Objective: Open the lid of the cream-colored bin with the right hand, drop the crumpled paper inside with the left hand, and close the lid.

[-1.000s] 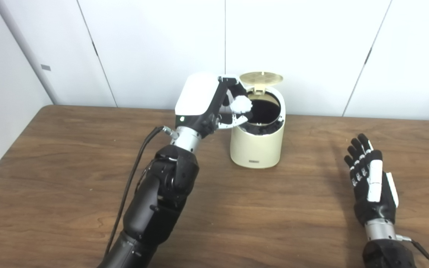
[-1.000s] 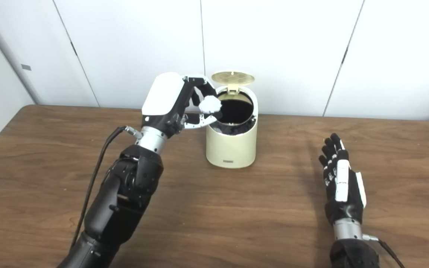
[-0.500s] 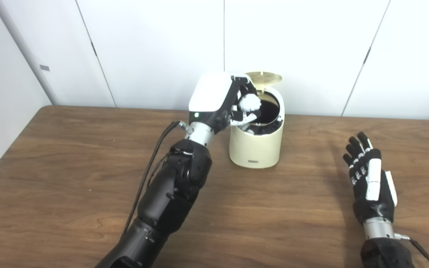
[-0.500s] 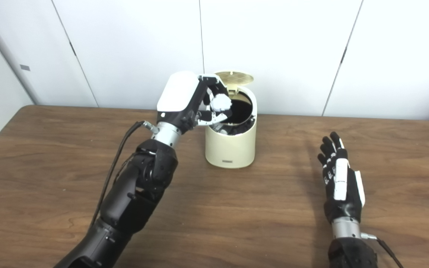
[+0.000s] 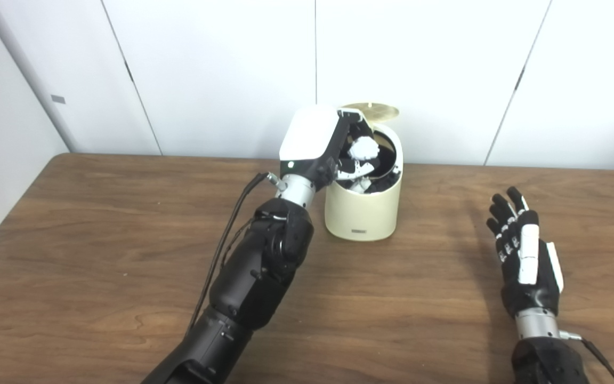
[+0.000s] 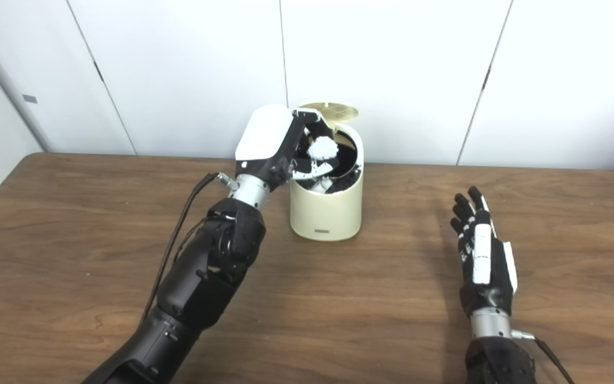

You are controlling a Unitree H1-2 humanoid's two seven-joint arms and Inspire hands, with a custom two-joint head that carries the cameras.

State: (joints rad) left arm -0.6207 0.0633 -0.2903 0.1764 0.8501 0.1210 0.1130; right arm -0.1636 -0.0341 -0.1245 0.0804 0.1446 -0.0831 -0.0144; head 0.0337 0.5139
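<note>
At frame centre, the crumpled paper [image 5: 363, 148] is pinched by the left hand [image 5: 333, 146] over the bin [image 5: 363, 210] (lid up). Light, soft stuff, best held loosely. The right hand [image 5: 525, 261] is seen spread, empty, lower right.

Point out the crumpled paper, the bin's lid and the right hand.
crumpled paper [image 5: 363, 148], left eye view, middle of the white wad.
lid [image 5: 379, 110], left eye view, raised underside.
right hand [image 6: 483, 266], right eye view, back of the hand.
</note>
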